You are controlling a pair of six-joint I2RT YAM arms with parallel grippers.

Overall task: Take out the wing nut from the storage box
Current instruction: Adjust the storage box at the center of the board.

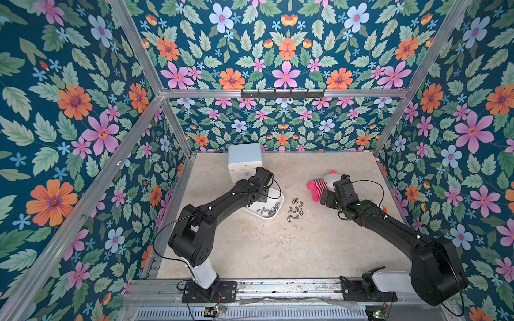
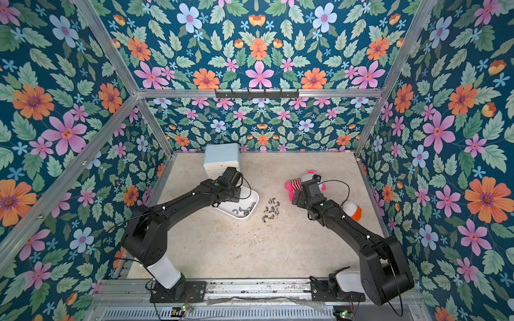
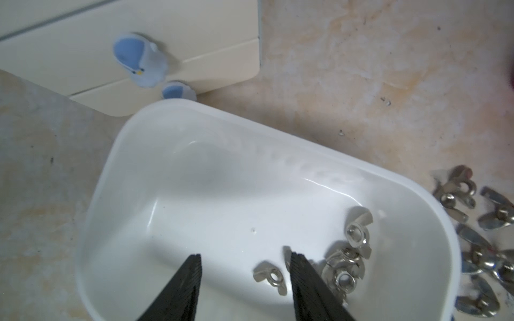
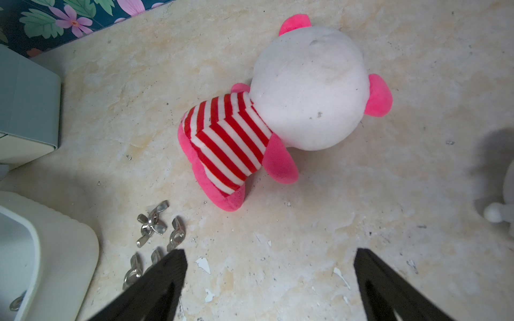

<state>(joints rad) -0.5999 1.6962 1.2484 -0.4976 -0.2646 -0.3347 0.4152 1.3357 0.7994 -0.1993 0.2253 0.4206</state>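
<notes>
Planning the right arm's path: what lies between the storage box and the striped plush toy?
A loose cluster of wing nuts lies between the storage box and the plush toy, seen in both top views.

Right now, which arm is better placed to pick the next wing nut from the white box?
Left. The left gripper is open over the storage box, with a wing nut close by. The right gripper hangs open near the plush toy.

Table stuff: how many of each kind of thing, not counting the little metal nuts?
White plastic storage tub: 1
Blue-topped white mini chest of drawers: 1
Pink-and-white plush toy in red stripes: 1
White-and-orange rounded object: 1
Total: 4
</notes>
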